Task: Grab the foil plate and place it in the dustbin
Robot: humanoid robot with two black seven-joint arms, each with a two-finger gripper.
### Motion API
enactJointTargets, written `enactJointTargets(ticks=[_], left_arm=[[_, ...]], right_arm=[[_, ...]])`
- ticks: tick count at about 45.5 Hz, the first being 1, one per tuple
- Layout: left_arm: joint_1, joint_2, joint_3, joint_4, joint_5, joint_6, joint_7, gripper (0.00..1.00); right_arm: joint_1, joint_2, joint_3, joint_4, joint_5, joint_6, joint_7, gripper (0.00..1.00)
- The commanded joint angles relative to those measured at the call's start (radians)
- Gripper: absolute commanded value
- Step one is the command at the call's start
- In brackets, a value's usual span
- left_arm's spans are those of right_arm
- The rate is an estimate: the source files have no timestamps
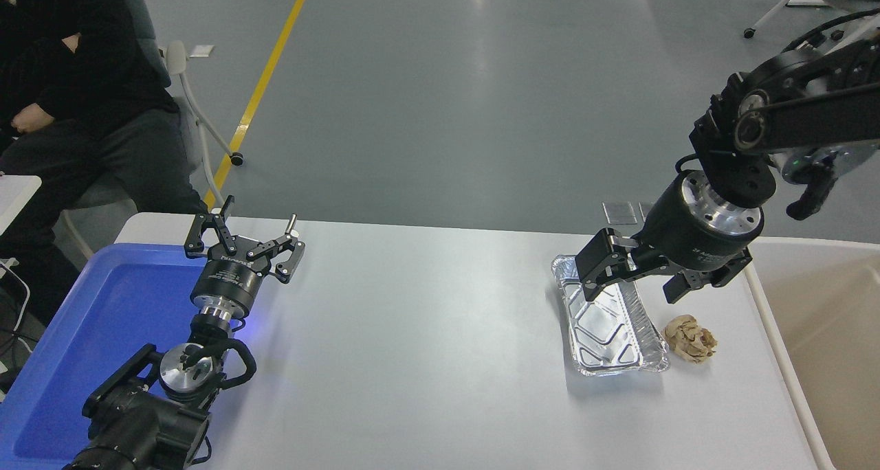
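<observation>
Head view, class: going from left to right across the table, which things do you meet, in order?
blue plastic tray → left tool, parked over the tray's right edge → foil plate with the open right tool over its far end → crumpled brown paper ball → dustbin

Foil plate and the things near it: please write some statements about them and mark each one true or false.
1. The foil plate lies on the white table. True.
2. The right hand is open above the foil plate's far end. True.
3. The foil plate is already inside the dustbin. False: it is on the table, left of the dustbin.
4. The brown paper ball lies inside the foil plate. False: it lies on the table, to the plate's right.
5. The left hand holds the paper ball. False: it is open and empty, near the blue tray.
</observation>
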Motion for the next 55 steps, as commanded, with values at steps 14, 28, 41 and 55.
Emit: enactJointTargets(ticks=[14,28,41,55], left_arm=[[0.000,0.000,-0.001,0.000,-0.001,0.000,0.000,0.99],[0.000,0.000,-0.001,0.000,-0.002,0.000,0.000,0.99],[0.000,0.000,0.000,0.000,-0.001,0.000,0.000,0.99],[0.000,0.000,0.000,0.000,-0.002,0.000,0.000,0.99]], right_arm=[[-0.005,0.000,-0.008,-0.003,-0.007,-0.008,0.000,1.00],[-0.012,0.000,-0.010,-0.002,-0.007,-0.019,0.000,1.00],[-0.015,0.005,-0.008,-0.012,-0.007,-0.019,0.000,1.00],[-0.032,-0.010,0.004,-0.060,-0.044,-0.019,0.000,1.00]])
